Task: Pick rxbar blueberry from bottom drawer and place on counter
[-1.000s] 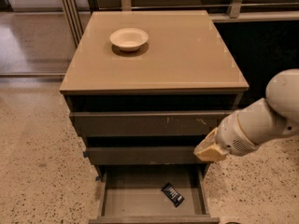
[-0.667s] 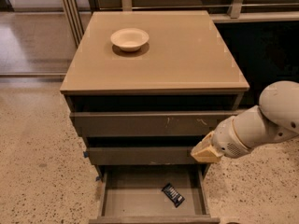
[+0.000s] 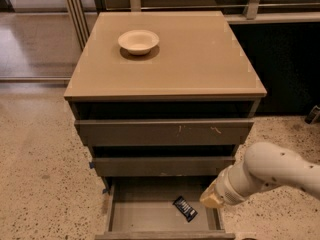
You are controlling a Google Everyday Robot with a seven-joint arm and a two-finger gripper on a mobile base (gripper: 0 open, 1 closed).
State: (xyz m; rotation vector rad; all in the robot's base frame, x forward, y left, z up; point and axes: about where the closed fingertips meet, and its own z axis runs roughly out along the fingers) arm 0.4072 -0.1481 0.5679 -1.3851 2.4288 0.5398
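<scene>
Bar position: I saw the rxbar blueberry (image 3: 185, 208) lying flat on the floor of the open bottom drawer (image 3: 145, 215), right of centre and turned diagonally.
Risk: I judged that the thin, flat wrapper could slip out of a shallow pinch. The middle drawer front (image 3: 162, 166), overhanging the far part of the drawer, could foul the arm during descent or lift.
Bar appearance: small thin rectangle, dark navy wrapper, pale lettering.
Gripper: the gripper (image 3: 211, 200) hung at the drawer's right edge, just right of the bar, apparently apart from it.
Grip state: empty; I could not tell whether it was open or closed.
Counter: the counter (image 3: 195, 59) carried a pale bowl (image 3: 138, 40) at its far left.
</scene>
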